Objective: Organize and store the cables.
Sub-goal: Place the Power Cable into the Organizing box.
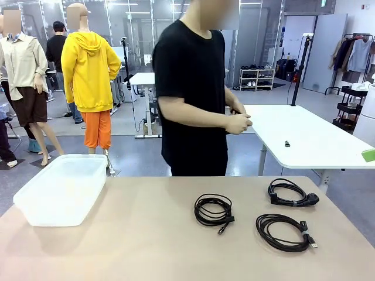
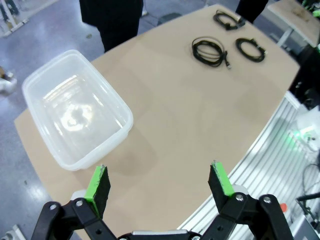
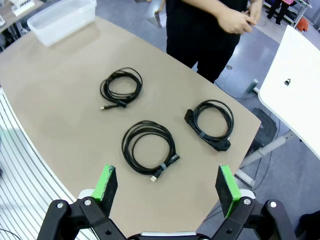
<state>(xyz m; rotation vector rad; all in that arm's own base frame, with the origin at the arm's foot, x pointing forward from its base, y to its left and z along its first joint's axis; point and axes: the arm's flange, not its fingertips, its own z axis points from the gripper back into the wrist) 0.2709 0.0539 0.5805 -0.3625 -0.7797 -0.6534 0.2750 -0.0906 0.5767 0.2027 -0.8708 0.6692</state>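
black cables (image 1: pixel 200 211), three thin round coils apart on tan table (image 1: pixel 146 234); both jaws wide, empty

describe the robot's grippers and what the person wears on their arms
The left gripper and the right gripper look alike: two black linkage fingers with silver pivot bolts, each tipped with a bright green pad. The person wears a black short-sleeved T-shirt; the sleeve ends above the elbow.
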